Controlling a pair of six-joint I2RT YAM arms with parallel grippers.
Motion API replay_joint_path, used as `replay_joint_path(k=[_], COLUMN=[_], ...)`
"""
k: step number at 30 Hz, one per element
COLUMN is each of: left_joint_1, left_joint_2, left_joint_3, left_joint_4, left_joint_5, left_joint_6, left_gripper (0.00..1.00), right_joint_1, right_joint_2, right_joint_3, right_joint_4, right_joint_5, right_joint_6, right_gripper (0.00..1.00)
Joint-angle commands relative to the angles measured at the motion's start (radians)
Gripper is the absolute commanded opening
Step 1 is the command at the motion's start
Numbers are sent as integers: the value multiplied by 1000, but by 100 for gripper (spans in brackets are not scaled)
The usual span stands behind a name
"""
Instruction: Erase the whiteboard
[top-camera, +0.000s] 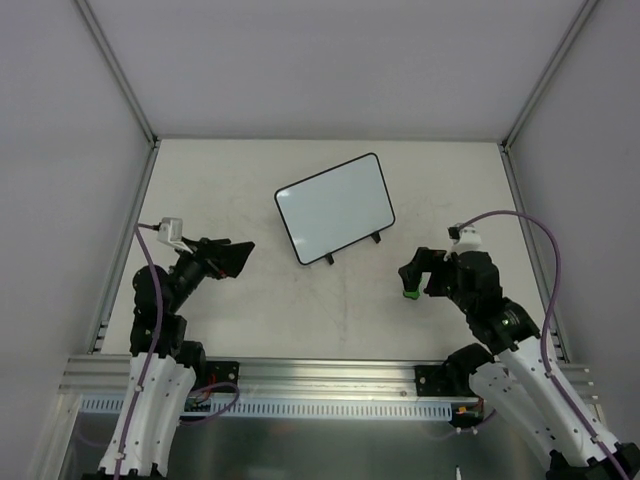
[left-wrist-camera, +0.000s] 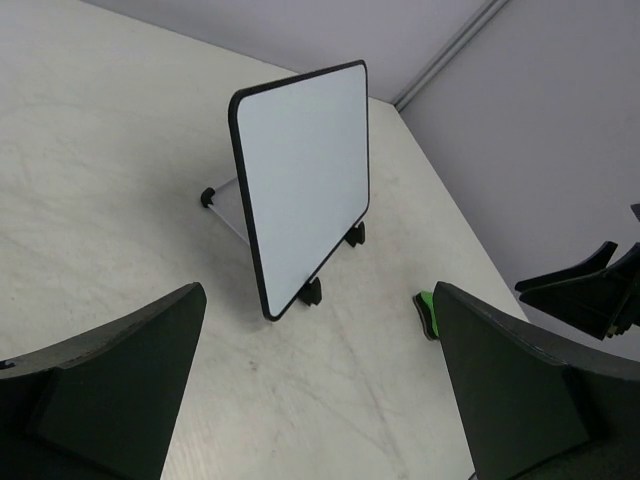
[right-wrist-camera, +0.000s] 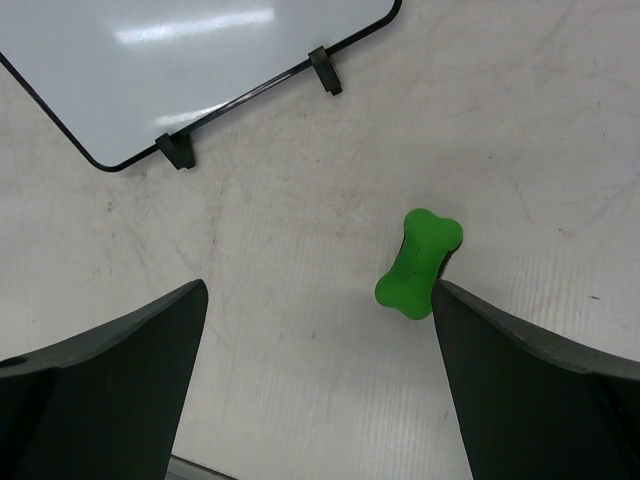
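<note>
The whiteboard (top-camera: 335, 208), white with a thin black frame and two short black feet, stands tilted at the table's middle back. Its face looks blank. It also shows in the left wrist view (left-wrist-camera: 300, 175) and the right wrist view (right-wrist-camera: 180, 60). A green bone-shaped eraser (right-wrist-camera: 418, 262) lies on the table, touching or just beside my right gripper's right finger; it also shows in the top view (top-camera: 409, 294) and the left wrist view (left-wrist-camera: 428, 312). My right gripper (top-camera: 420, 275) is open and empty. My left gripper (top-camera: 232, 258) is open and empty, left of the board.
The cream table (top-camera: 300, 310) is ringed by grey walls. A metal rail (top-camera: 320, 375) runs along the near edge by the arm bases. A purple cable (top-camera: 545, 250) loops over the right arm.
</note>
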Motion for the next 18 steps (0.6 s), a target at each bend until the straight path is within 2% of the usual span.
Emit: replay_joint_path(k=[1,5,9,18], left_joint_1=[-5,-5,-4,-4], left_joint_2=[-165,-345,-458,-388], left_joint_3=[-43,-142,-166,-139], left_joint_4=[-163,-180,-211,-243], left_joint_5=[19,38,33,16], left_joint_6=[-41,-75,-69,-38], left_gripper=[99,99,99,99], right_joint_1=[-4,-4,-4,-4], right_joint_2=[-102,-182,-198,-199], right_joint_3=[-41,-101,-124,-121], right_joint_4=[42,51,54,53], right_joint_5=[0,11,20,49], right_joint_6=[-23,-26,-3,4], right_gripper=[99,99,99,99])
